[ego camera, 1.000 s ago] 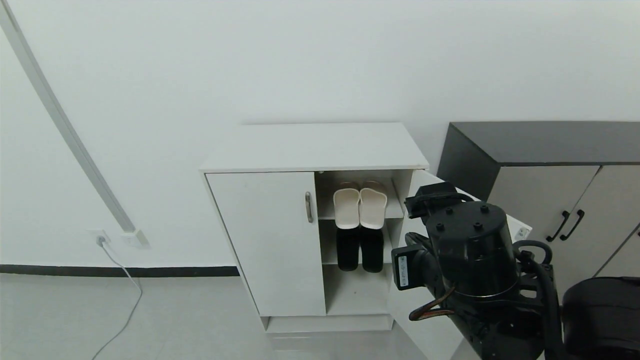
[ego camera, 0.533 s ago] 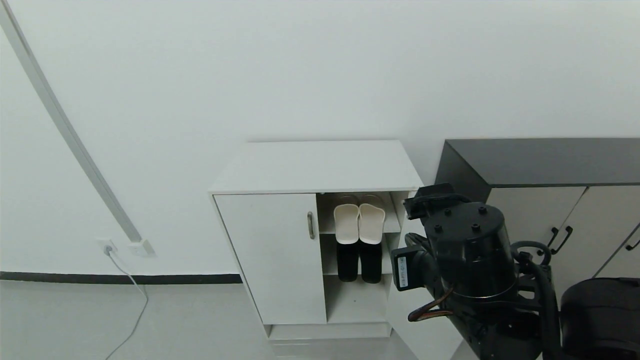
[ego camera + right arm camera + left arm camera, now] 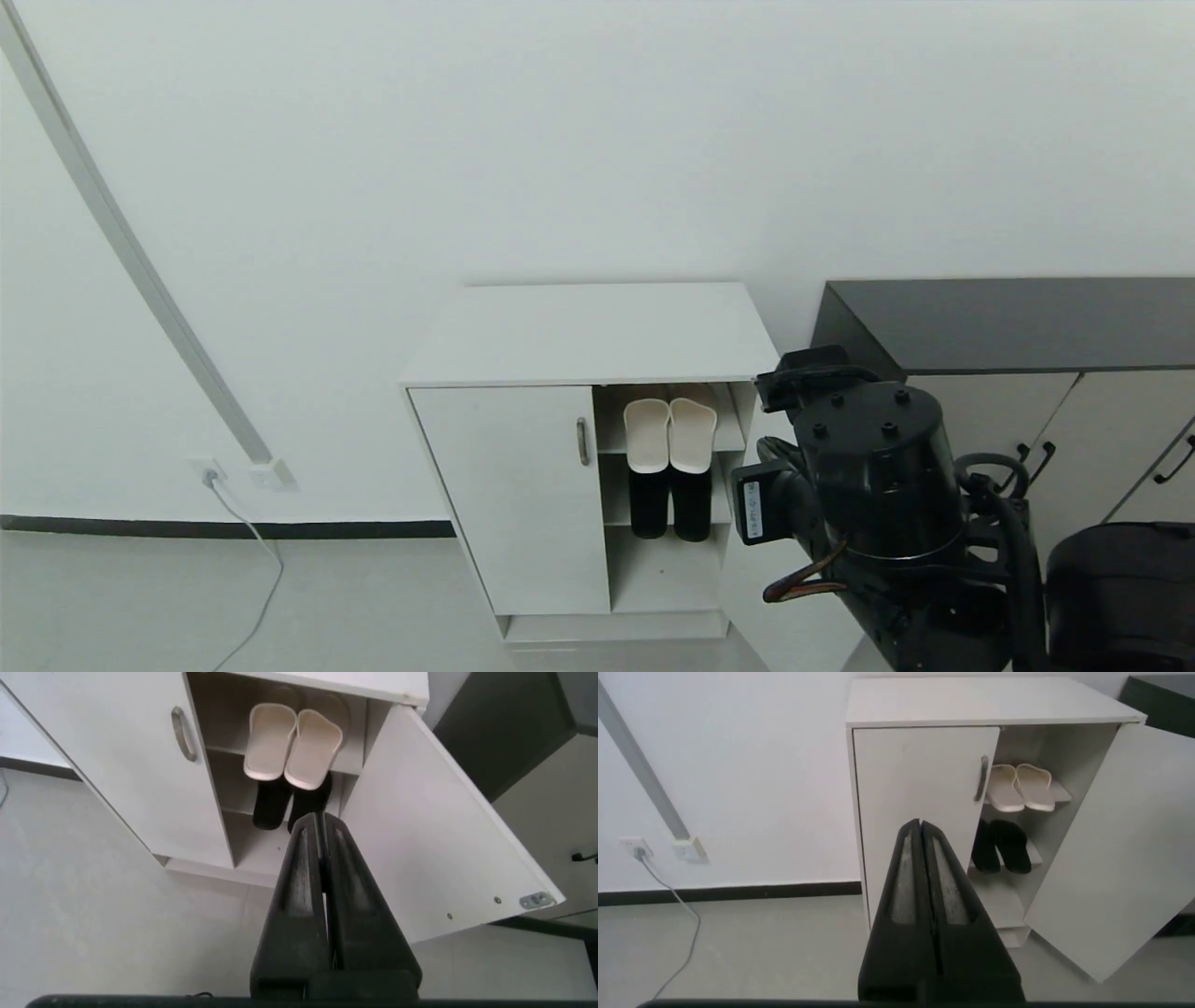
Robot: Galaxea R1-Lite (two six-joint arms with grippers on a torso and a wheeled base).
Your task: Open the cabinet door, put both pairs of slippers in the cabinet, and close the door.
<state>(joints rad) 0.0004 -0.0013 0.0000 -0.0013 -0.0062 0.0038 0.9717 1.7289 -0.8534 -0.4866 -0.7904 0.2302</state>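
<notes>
The cabinet [image 3: 597, 336] has its right door [image 3: 1106, 849] swung open, with white slippers [image 3: 669, 434] shelved directly above black slippers [image 3: 668, 504]. The left hand [image 3: 922, 831] and right hand [image 3: 322, 821] are both pressed closed, holding nothing.

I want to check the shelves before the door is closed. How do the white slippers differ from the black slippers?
Colour: the white slippers are pale cream, the black slippers fully dark.
Place: the white slippers lie one shelf higher, and the black slippers are directly below them.
Shared: each pair lies side by side, both in the open right half of the cabinet.
</notes>
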